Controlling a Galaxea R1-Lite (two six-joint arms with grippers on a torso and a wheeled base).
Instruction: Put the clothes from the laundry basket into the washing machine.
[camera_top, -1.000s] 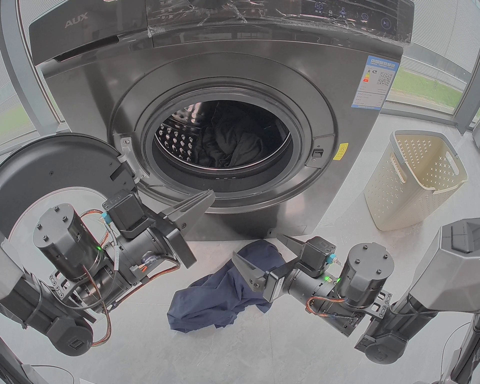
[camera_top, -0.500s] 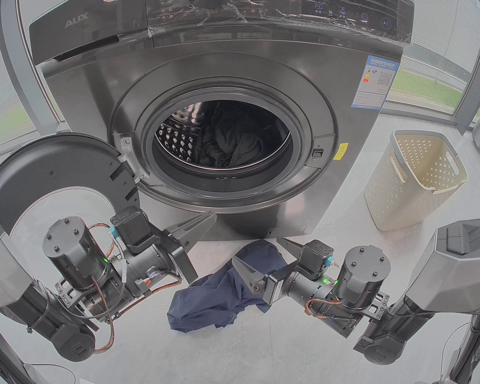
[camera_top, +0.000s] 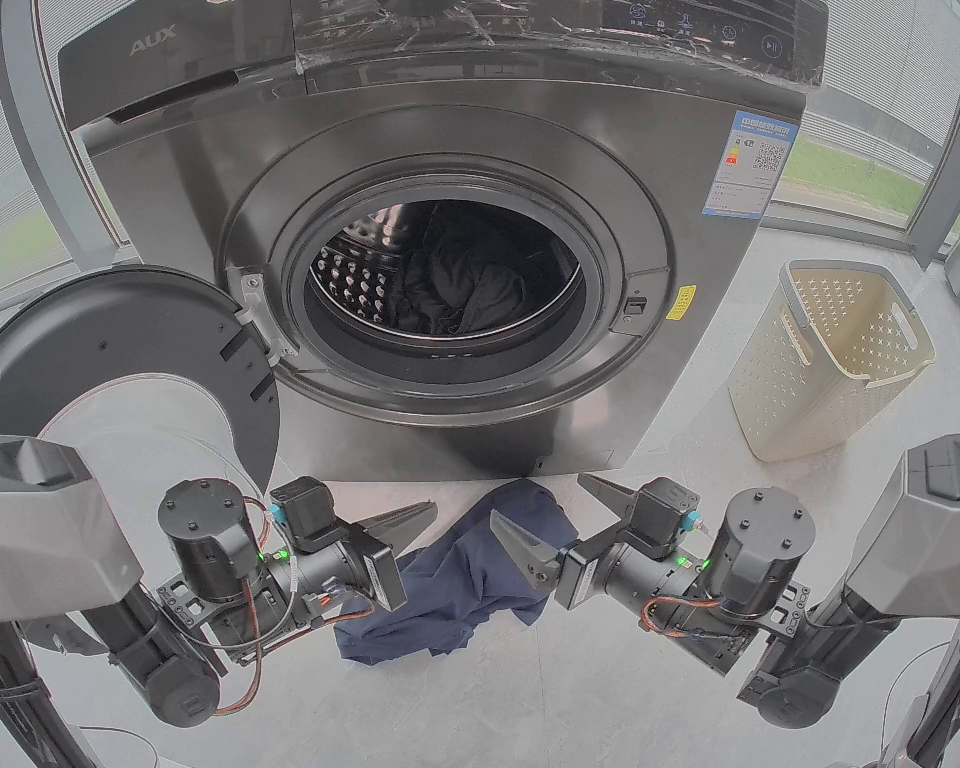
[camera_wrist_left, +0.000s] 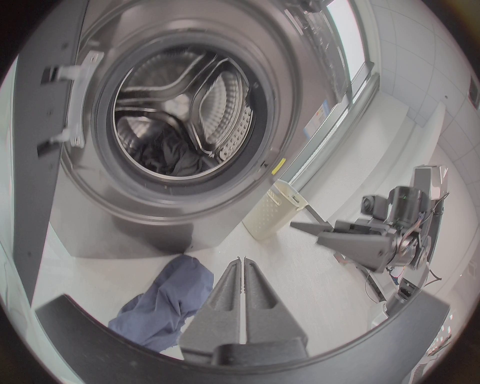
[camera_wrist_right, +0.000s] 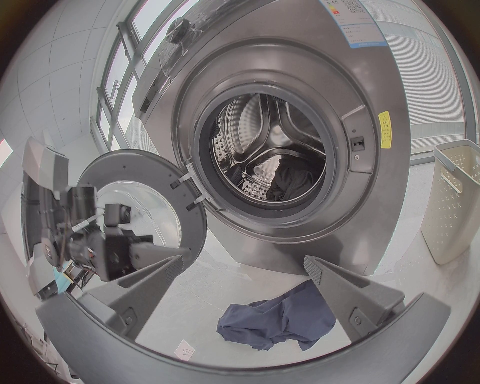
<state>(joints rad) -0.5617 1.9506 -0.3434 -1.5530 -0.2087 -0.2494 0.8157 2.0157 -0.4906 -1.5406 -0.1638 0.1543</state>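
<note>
Left gripper (camera_wrist_left: 243, 262): my left wrist camera shows the fingers pressed together, only a thin seam between them, holding nothing. It sits low by the left edge of the navy garment (camera_top: 455, 590).
Right gripper (camera_wrist_right: 243, 258): fingers spread wide, nothing between them. From the head it overlaps the garment's right side.
Navy garment: crumpled on the floor (camera_top: 560, 710) in front of the washing machine (camera_top: 170, 190), below the opening. Not in the drum, not in the basket.
Dark clothes (camera_top: 470, 280): already low in the drum.
Basket (camera_top: 830, 360): on the floor right of the machine, well apart from the garment.
Door (camera_top: 130, 340): swung open to the left, beyond my left arm.
View differences: from the head the left fingers read as one wedge, the left wrist camera shows the seam. The right wrist camera shows the garment on the floor past the gap in the fingers, clear of both. I can't tell from any view if the left fingers touch the cloth.
Edges and room: the garment's far edge lies close to the machine's base. Open floor lies between garment and basket, and on my side of the garment.
</note>
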